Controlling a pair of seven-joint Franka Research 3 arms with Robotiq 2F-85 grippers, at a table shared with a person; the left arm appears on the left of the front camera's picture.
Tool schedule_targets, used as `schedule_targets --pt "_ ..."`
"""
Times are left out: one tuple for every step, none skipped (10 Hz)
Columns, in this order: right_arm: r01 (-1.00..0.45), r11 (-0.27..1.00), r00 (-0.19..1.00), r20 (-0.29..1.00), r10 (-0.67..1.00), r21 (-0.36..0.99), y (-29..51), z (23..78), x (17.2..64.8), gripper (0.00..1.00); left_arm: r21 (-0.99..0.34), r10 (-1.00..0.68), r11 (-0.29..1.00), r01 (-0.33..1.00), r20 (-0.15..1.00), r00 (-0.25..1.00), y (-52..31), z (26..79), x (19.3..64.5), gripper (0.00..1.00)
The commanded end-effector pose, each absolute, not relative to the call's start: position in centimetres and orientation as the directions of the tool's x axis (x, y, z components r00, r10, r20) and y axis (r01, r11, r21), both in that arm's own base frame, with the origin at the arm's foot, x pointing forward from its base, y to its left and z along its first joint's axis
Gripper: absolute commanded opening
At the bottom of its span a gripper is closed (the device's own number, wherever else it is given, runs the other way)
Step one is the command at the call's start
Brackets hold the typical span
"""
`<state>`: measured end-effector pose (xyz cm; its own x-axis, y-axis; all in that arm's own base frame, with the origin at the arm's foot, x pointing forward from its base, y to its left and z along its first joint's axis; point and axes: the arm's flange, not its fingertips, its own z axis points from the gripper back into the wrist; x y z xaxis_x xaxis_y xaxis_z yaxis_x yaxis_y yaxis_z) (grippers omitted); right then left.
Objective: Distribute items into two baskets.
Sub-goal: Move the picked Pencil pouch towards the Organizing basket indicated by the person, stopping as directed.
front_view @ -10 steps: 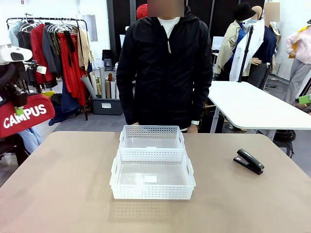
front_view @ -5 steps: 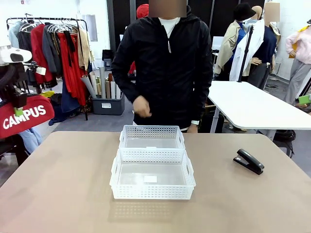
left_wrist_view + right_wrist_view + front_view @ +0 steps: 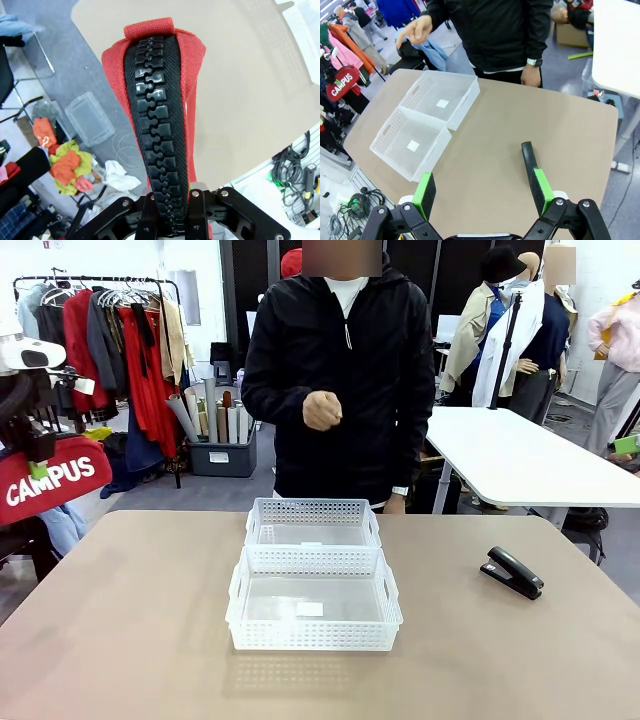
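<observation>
**Near basket** point(image 3: 313, 635): white, perforated walls, rim handles. It is set at the middle of the counter point(image 3: 120, 620), and a small white label point(image 3: 310, 609) is seen on its floor. All places below are reckoned from it.

**Far basket** point(image 3: 313, 510): a matching piece. It is placed directly behind the near basket, the two touching wall to wall.

**Stapler** point(image 3: 512, 572): black. It is laid flat on the counter well to the right of the near basket, about level with its rear wall.

**Pouch** point(image 3: 55, 483): red, lettered "CAMPUS" in white. It is held in the air well to the left of the near basket and above its rim, out past the counter's edge. Its black zip point(image 3: 160, 125) is seen in the left wrist view.

**Left pincer** point(image 3: 38, 468): clamped on the pouch at the zip edge.

**Right pincer** point(image 3: 482, 175): the green pads point(image 3: 424, 192) are held wide apart, above the counter to the right of the near basket.

**Person**: stood beyond the near basket, behind the far one. One hand point(image 3: 322, 410) is raised to the chest, loosely closed. The other hand point(image 3: 397, 505), watch at the wrist, is lowered behind and slightly right of the near basket.
</observation>
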<state>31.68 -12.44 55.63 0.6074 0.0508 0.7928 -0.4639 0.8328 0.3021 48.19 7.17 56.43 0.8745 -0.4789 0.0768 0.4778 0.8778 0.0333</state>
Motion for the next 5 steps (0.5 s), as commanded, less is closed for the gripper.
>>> schedule_targets --pt "-0.468 0.828 0.601 0.798 0.043 0.308 -12.31 55.78 31.78 1.0 0.039 -0.475 0.88 0.473 0.072 0.877 7.35 56.77 48.21 0.0" --pt "-0.468 0.828 0.601 0.798 0.043 0.308 -12.31 55.78 31.78 1.0 0.039 -0.475 0.88 0.473 0.072 0.877 7.35 56.77 48.21 0.0" --pt "-0.468 0.828 0.601 0.798 0.043 0.308 -12.31 55.78 31.78 1.0 0.039 -0.475 0.88 0.473 0.072 0.877 7.35 56.77 48.21 0.0" --pt "-0.468 0.828 0.601 0.798 0.043 0.308 -12.31 55.78 31.78 1.0 0.039 -0.475 0.88 0.473 0.072 0.877 7.35 56.77 48.21 0.0" --pt "-0.468 0.828 0.601 0.798 0.043 0.308 -12.31 55.78 31.78 1.0 0.039 -0.475 0.88 0.473 0.072 0.877 7.35 56.77 48.21 0.0"
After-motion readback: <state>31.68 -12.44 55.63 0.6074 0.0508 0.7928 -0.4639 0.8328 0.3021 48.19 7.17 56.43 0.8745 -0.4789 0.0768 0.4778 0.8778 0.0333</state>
